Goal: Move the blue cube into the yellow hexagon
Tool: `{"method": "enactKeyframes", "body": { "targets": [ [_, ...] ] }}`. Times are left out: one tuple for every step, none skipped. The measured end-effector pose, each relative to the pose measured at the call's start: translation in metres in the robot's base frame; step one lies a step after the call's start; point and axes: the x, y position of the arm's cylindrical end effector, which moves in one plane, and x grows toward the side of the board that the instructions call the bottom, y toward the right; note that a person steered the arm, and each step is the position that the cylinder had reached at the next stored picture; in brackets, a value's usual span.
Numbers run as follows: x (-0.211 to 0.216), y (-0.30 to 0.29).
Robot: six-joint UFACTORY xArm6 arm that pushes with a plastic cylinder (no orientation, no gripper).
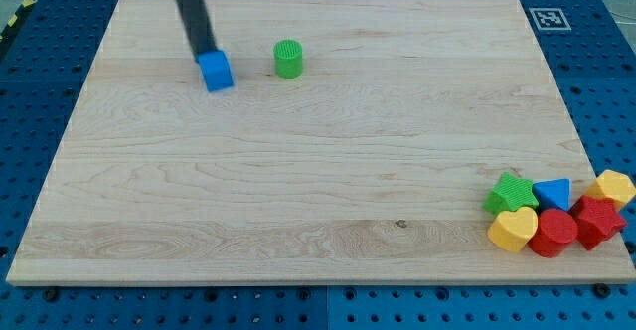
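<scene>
The blue cube lies on the wooden board in the view's upper left. My tip rests against the cube's top-left side, with the dark rod rising toward the view's top. The yellow hexagon sits at the board's right edge near the view's bottom right, far from the cube, at the right end of a cluster of blocks.
A green cylinder stands just right of the blue cube. The bottom-right cluster holds a green star, a blue triangle, a yellow heart, a red cylinder and a red block. A marker tag lies beyond the board's top right.
</scene>
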Motion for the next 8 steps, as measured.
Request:
{"method": "enactKeyframes", "body": {
  "targets": [
    [0.041, 0.063],
    [0.025, 0.049],
    [0.01, -0.01],
    [0.032, -0.037],
    [0.068, -0.013],
    [0.078, 0.075],
    [0.078, 0.171],
    [0.085, 0.186]
  ]
}}
